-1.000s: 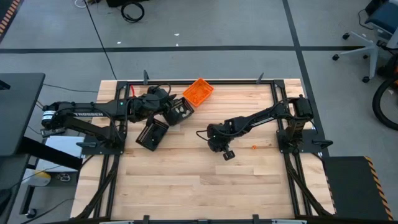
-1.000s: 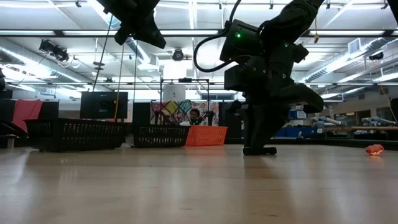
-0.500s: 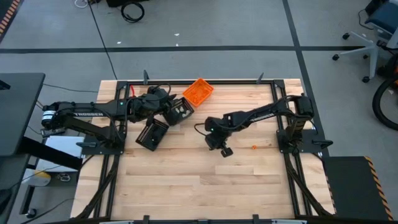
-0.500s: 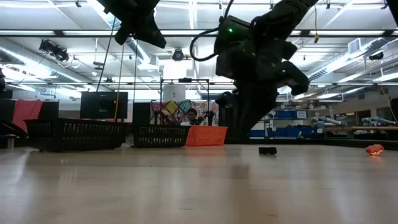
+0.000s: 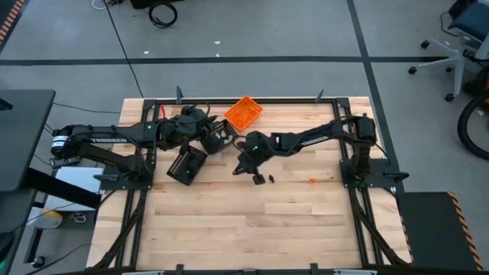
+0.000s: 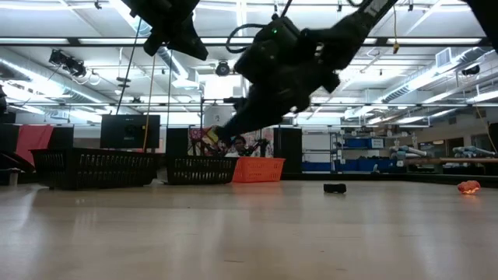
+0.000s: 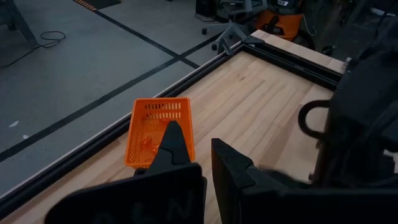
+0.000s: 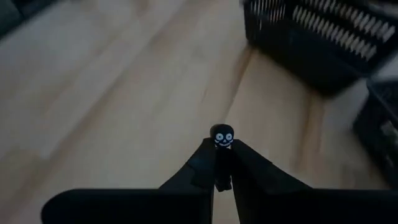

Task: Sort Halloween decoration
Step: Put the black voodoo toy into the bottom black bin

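My right gripper (image 8: 222, 163) is shut on a tiny black figure with a white skull face (image 8: 221, 138). It hovers over the middle of the table (image 5: 240, 165), near the black trays (image 5: 219, 136) (image 5: 187, 164). Another black trinket (image 6: 334, 187) and an orange one (image 5: 312, 181) lie flat on the wood. The orange tray (image 5: 243, 112) sits at the far edge, with orange trinkets inside (image 7: 148, 144). My left gripper (image 7: 196, 149) waits shut, high above the black trays. My right gripper pinches the black figure's body (image 8: 222, 169) between its two fingers. The skull head (image 8: 221, 137) sticks out past the fingertips. The fingers slant down toward the table's left. The figure is lifted clear of the table.
The two black trays stand side by side at the left in the low view (image 6: 93, 167) (image 6: 201, 169), with the orange tray (image 6: 257, 169) beside them. A black metal frame (image 5: 336, 103) runs around the table. Bare wood (image 5: 252, 221) fills the near half.
My right gripper has risen off the table and gone toward the table's left and far side, toward the black trays. It has tipped from pointing steeply down to a shallower slant. The figure is lifted clear. One black trinket stays where the gripper was.
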